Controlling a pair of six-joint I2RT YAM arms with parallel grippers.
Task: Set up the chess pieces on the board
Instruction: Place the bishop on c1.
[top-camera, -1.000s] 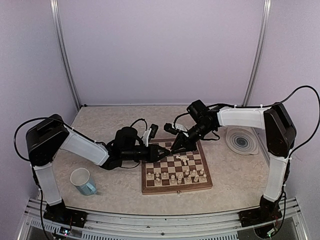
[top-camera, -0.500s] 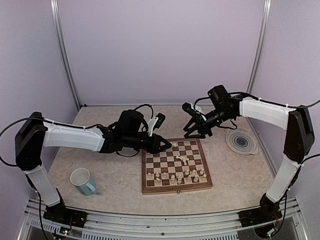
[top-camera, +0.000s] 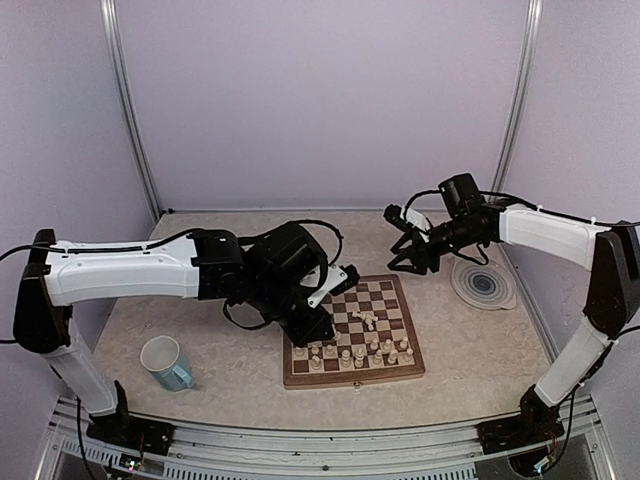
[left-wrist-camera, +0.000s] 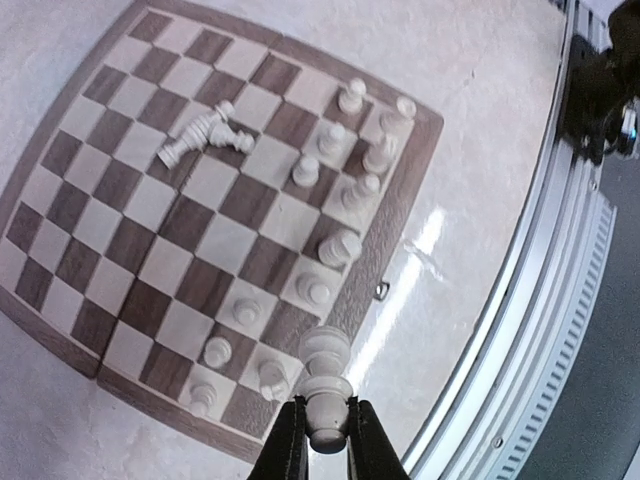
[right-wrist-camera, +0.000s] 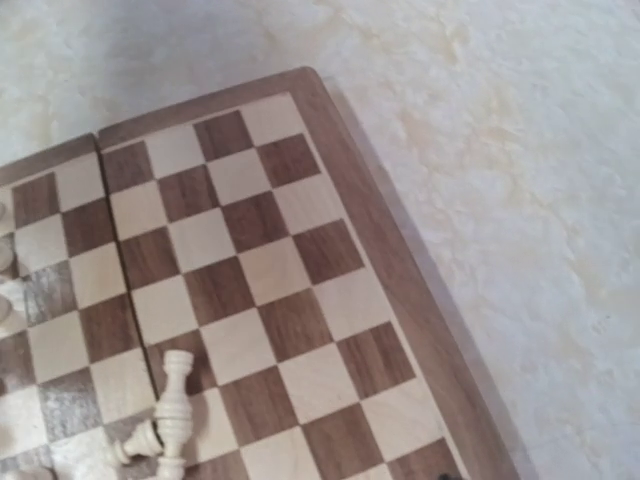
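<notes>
Left wrist view: the left gripper (left-wrist-camera: 322, 432) pinches a cream piece (left-wrist-camera: 327, 408) between its fingers, above the board's (left-wrist-camera: 130, 250) near edge. Other pieces (left-wrist-camera: 340, 246) stand in the two rows by that edge, and toppled pieces (left-wrist-camera: 200, 138) lie mid-board. The right gripper (top-camera: 412, 262) hangs beyond the board's far right corner; its fingers are partly spread.

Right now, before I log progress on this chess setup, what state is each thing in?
board, unfolded flat
left end effector, shut on a chess piece
right end effector, past the board's far right corner, partly open
standing pieces, upright on the two near rows
fallen pieces, on their sides mid-board
mug, upright
plate, flat, bare
</notes>
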